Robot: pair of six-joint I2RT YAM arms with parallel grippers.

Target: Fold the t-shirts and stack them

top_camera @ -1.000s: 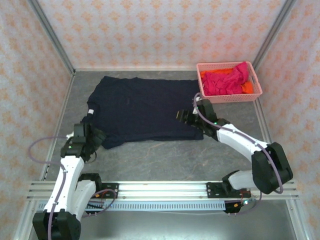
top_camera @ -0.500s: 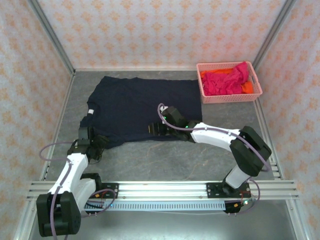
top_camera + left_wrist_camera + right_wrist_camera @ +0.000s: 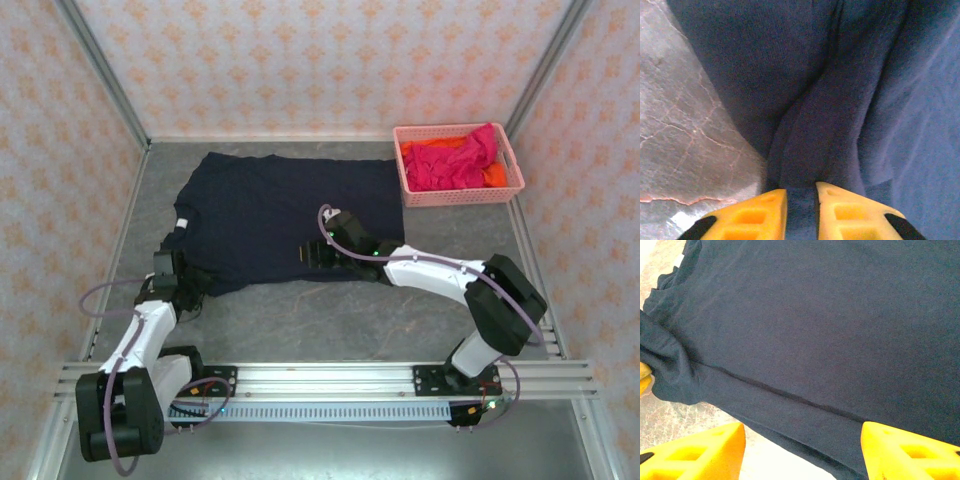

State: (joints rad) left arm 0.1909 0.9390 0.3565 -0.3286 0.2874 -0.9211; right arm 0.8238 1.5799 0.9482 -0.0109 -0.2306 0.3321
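Observation:
The dark navy t-shirt point(image 3: 280, 215) lies spread flat across the table. My left gripper point(image 3: 185, 283) is at its near left corner. In the left wrist view its yellow fingers point(image 3: 765, 207) are closing on a fold of navy cloth point(image 3: 840, 75), with a gap still between them. My right gripper point(image 3: 308, 254) hovers over the middle of the near hem. Its jaws point(image 3: 801, 432) stand wide open above the navy cloth point(image 3: 815, 315), holding nothing. The magenta-red t-shirt point(image 3: 455, 165) and the orange t-shirt point(image 3: 494, 177) lie crumpled in the basket.
The pink lattice basket point(image 3: 455, 196) stands at the back right, touching the navy shirt's right edge. Patterned walls close in the left, back and right sides. Bare grey table point(image 3: 330, 310) runs between the shirt's near hem and the arm rail.
My left gripper is closing on the shirt's near left corner. My right arm has swung left from beside the basket to the middle of the near hem, still open.

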